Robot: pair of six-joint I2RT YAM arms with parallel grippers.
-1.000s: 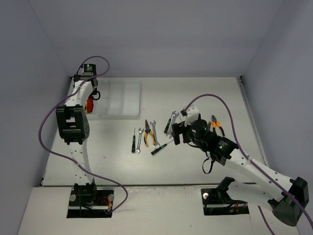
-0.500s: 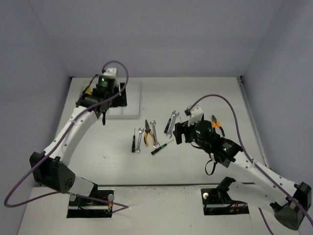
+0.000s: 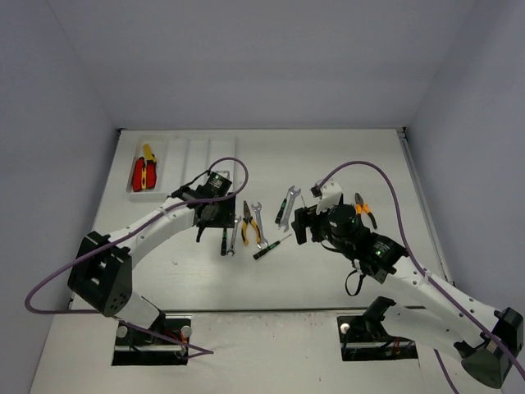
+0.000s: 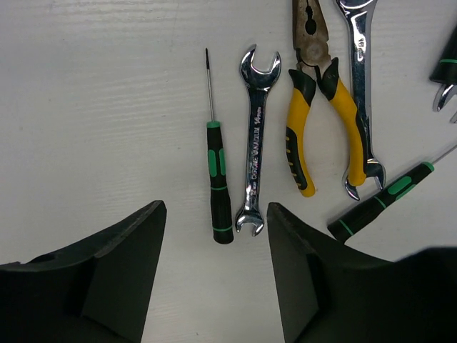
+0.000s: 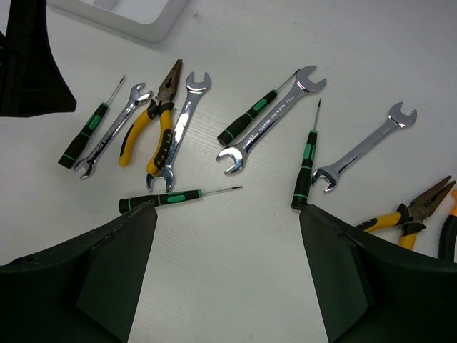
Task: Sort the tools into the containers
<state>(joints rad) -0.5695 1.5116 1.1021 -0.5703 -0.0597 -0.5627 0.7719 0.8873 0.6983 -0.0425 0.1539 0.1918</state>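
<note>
Left wrist, screwdriver [image 4: 220,187] between pincer [image 4: 216,207] tips (jaws apart)

Left wrist view chops the yellow pliers [image 4: 312,44] and long wrench [image 4: 362,86] at the top; right wrist only catches the tray [image 5: 136,16] corner.

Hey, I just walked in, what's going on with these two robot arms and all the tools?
They're sorting the loose tools into the white tray; its leftmost compartment holds red and yellow utility knives. The left gripper hovers, jaws open and empty, over a green-handled screwdriver and a small wrench. The right gripper hangs open above the other tools.
</note>
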